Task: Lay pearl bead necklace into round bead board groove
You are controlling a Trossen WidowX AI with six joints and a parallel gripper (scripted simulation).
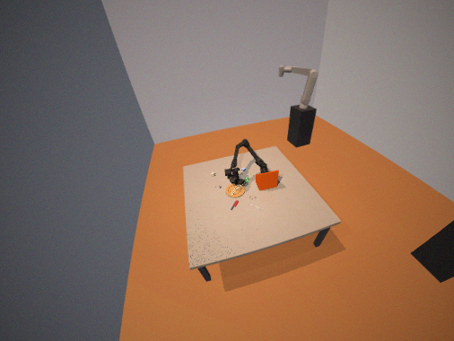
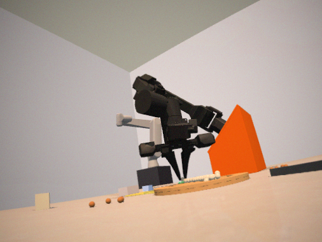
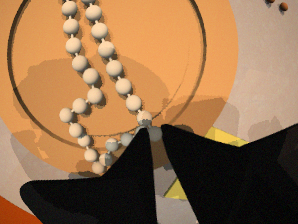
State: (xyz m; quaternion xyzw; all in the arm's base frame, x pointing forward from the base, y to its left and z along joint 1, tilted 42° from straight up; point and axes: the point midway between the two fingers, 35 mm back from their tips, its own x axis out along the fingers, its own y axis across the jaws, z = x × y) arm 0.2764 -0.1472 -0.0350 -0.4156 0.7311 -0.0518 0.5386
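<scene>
The round wooden bead board [image 1: 242,193] [image 2: 223,182] [image 3: 222,65] lies flat, with a dark ring groove showing in the wrist view. The pearl bead necklace [image 1: 236,189] [image 2: 203,177] [image 3: 106,49] lies across it as two strands running inside the ring from the top of the wrist view. Near the fingers one strand bends, crosses the groove and folds back near the board's edge. My gripper [image 2: 182,179] [image 3: 153,132] points down at the board's edge and is shut on a bead of the necklace. The left finger hides part of the strand; the necklace's far end is out of the wrist view.
A tall orange block [image 1: 266,180] [image 2: 237,146] stands beside the board. A yellow piece [image 3: 225,137] lies under the fingers' side. Small brown balls [image 2: 108,200], a cream block [image 2: 42,201], a blue block [image 2: 147,188] and a red-and-dark tool [image 1: 235,205] lie around.
</scene>
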